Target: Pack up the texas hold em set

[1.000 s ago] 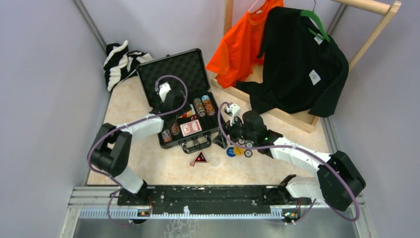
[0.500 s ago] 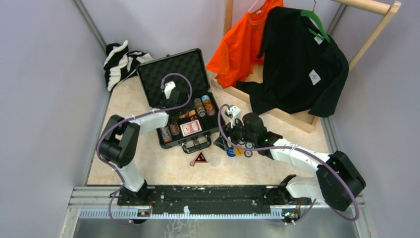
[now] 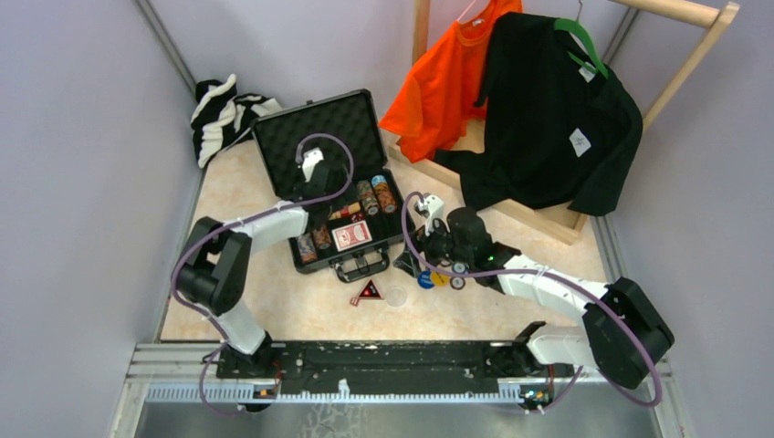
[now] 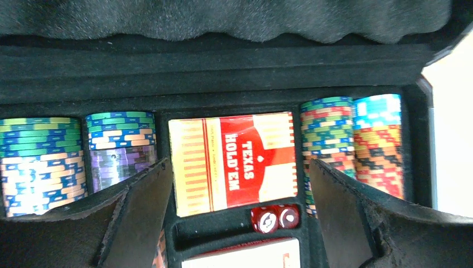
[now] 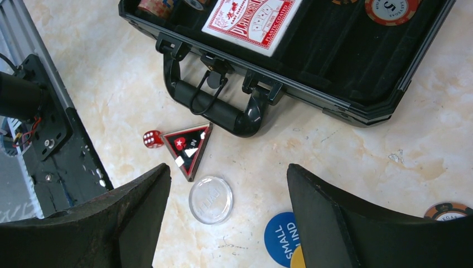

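The black briefcase [image 3: 319, 128] lies open with its foam lid up. It holds chip stacks [image 4: 42, 162], a red Texas Hold'em deck [image 4: 234, 162] and two red dice [image 4: 274, 218]. My left gripper [image 4: 238, 167] hovers open over that deck, holding nothing. On the table in front of the case handle [image 5: 215, 109] lie the black-red triangle [image 5: 188, 148], a red die [image 5: 150, 138], a clear disc [image 5: 210, 199], a blue disc [image 5: 284, 237] and a yellow disc [image 5: 298, 259]. My right gripper [image 5: 228, 173] hangs open above the clear disc, empty.
A striped cloth [image 3: 224, 114] lies at the back left corner. An orange shirt [image 3: 447, 78] and a black shirt [image 3: 548, 119] hang from the wooden rack [image 3: 680, 11] at the back right. Several loose chips rest on the table right of the discs.
The left arm's elbow has swung inward and its wrist has shifted a little toward the lid, over the case. The right arm has not moved.
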Tool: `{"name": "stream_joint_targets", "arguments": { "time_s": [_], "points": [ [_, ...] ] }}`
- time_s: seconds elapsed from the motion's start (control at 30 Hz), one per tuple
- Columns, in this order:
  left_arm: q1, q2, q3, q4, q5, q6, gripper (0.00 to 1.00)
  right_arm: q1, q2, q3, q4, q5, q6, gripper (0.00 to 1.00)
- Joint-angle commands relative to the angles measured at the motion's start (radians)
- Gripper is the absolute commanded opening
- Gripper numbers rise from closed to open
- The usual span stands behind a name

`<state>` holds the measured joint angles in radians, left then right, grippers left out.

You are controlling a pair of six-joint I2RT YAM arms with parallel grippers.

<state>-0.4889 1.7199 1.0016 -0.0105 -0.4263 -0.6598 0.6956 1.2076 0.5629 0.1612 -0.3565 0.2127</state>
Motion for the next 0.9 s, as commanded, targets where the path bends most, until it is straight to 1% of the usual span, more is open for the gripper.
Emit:
{"name": "stream_joint_targets", "arguments": {
  "time_s": [0.0, 0.1, 0.2, 0.23, 0.3, 0.43, 0.63, 0.73, 0.87],
  "points": [
    [-0.012, -0.097, -0.022, -0.003, -0.027, 0.008, 0.97, 0.001, -0.003, 0.009, 0.052, -0.007, 0.005, 0.77],
    [-0.011, -0.132, -0.046, 0.031, -0.033, 0.017, 0.92, 0.001, 0.003, 0.011, 0.048, -0.012, 0.010, 0.77],
    [-0.011, -0.154, -0.078, 0.131, 0.030, 0.036, 0.86, 0.001, -0.005, 0.006, 0.058, -0.006, 0.018, 0.77],
    [-0.011, -0.147, -0.077, 0.150, 0.054, 0.038, 0.84, 0.001, -0.008, 0.005, 0.058, -0.002, 0.020, 0.76],
    [-0.010, -0.098, -0.038, 0.131, 0.091, 0.040, 0.82, 0.001, -0.013, 0.005, 0.058, 0.002, 0.027, 0.76],
    [-0.008, 0.034, 0.043, 0.039, 0.124, 0.017, 0.83, 0.001, -0.026, -0.006, 0.056, 0.004, 0.038, 0.75],
    [0.010, 0.111, 0.002, 0.020, 0.142, -0.075, 0.84, 0.001, -0.047, -0.026, 0.035, 0.039, 0.037, 0.75],
    [0.009, 0.096, 0.008, 0.013, 0.150, -0.074, 0.85, 0.001, -0.042, -0.028, 0.032, 0.050, 0.039, 0.75],
    [0.006, -0.015, -0.009, 0.049, 0.144, -0.028, 0.86, 0.001, -0.060, -0.015, -0.001, 0.131, 0.039, 0.75]
  ]
}}
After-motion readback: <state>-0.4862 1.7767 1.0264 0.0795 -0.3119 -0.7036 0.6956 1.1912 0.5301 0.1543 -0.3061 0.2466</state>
